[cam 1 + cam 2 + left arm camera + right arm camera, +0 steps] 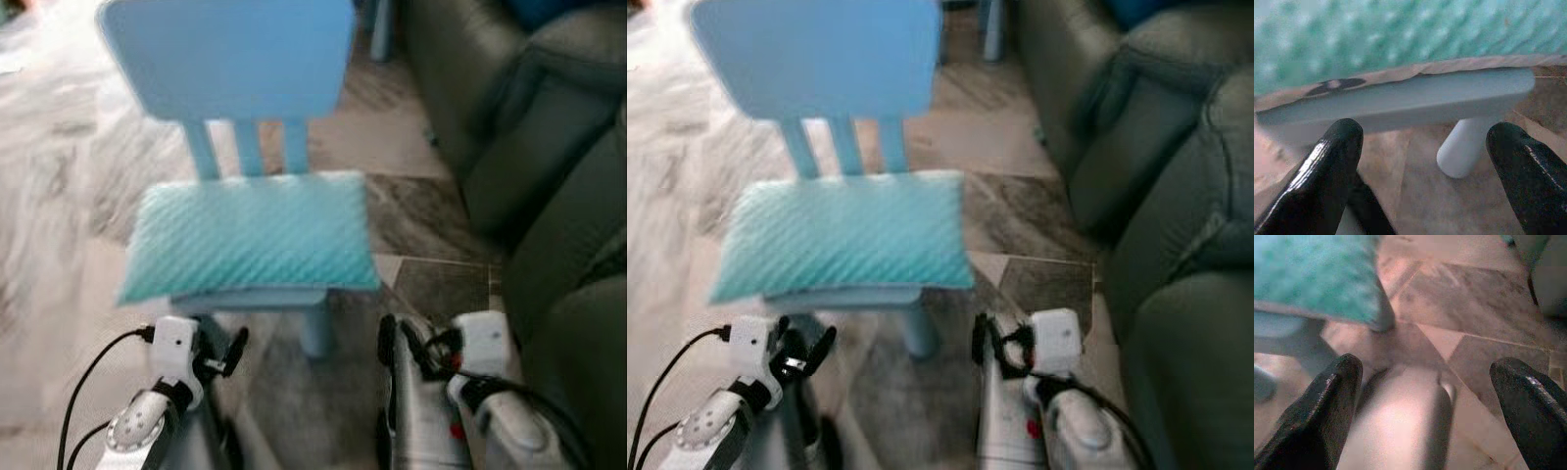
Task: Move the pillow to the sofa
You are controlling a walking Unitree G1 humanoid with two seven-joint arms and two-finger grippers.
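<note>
I am at the approach step: the pillow [250, 235] lies flat on the seat of the small blue chair [230, 54], and the dark sofa [549, 157] stands at my right. My left gripper [1422, 161] and right gripper [1425, 404] are low before the chair, both spread wide and holding nothing. Next, I think, both must rise and close on the two ends of the soft, quilted, rectangular turquoise cushion, which overhangs the hard smooth plastic seat.
</note>
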